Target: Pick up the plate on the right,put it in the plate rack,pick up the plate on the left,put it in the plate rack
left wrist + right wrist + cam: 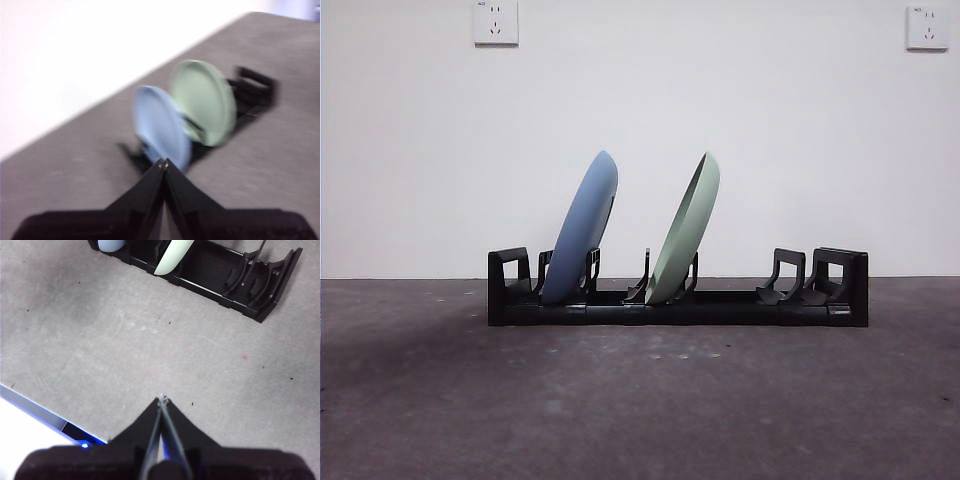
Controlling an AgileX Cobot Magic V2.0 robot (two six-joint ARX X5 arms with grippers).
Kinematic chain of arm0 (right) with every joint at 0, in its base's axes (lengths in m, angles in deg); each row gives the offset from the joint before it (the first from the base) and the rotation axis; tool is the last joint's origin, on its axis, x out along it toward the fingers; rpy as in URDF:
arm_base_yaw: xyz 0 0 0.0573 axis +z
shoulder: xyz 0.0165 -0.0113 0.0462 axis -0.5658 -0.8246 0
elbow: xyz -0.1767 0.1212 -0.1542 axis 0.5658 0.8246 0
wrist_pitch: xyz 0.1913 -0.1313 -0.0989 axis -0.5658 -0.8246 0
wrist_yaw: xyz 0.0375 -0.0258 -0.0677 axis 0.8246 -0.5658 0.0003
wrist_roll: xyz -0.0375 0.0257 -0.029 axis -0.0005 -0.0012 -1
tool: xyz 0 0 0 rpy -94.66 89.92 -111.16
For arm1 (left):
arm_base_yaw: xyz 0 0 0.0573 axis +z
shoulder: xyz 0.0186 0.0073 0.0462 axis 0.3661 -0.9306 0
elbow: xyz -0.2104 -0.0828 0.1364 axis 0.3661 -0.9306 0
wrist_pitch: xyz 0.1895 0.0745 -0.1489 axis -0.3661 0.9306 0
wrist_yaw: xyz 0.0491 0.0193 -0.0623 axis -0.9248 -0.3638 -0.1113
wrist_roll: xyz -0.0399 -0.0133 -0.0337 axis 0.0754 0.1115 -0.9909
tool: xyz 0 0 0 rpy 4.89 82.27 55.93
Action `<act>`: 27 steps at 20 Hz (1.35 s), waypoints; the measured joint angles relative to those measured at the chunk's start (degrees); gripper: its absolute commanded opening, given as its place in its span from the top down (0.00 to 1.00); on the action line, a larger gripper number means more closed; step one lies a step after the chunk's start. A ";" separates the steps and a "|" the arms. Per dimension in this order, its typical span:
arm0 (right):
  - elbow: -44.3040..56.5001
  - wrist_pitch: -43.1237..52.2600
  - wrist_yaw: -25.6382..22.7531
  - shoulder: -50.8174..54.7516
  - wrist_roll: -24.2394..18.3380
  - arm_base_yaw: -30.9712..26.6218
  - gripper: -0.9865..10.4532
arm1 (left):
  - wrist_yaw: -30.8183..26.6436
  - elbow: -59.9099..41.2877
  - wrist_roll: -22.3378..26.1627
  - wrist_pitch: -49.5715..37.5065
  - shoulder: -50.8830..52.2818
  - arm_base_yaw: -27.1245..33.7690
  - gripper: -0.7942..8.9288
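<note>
The long black plate rack (pixel 720 305) stands across the middle of the grey table. A blue plate (pixel 582 228) leans in its left slots and a pale green plate (pixel 686 228) leans in the middle slots, both tilted to the right. The left wrist view, blurred, shows the blue plate (pixel 161 127), the green plate (pixel 204 101) and the rack (pixel 255 90) from a distance; my left gripper (pixel 164 162) is shut and holds nothing. My right gripper (pixel 162 400) is shut and empty above bare table, well short of the rack (pixel 220 270). Neither arm shows in the front view.
The rack's right-hand prongs (pixel 788 275) hold nothing. The table's near edge (pixel 35 407) with a blue strip lies close to the right gripper. White wall with two sockets (pixel 496 22) behind the table.
</note>
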 measured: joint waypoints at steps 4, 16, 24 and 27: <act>0.00 0.00 -0.04 0.00 0.00 0.02 0.91 | 11.80 -1.92 7.93 -9.92 5.29 15.26 0.92; 0.00 0.00 -0.07 0.00 0.00 0.02 0.91 | 21.09 -49.64 5.90 -45.51 29.09 34.67 0.92; 0.00 -0.02 -0.07 -0.02 0.00 0.02 0.91 | 21.07 -63.95 -2.40 -44.06 39.06 39.58 0.92; 0.00 0.00 -0.07 -0.02 0.00 0.02 0.91 | 21.07 -64.63 -4.15 -37.35 42.53 40.76 0.92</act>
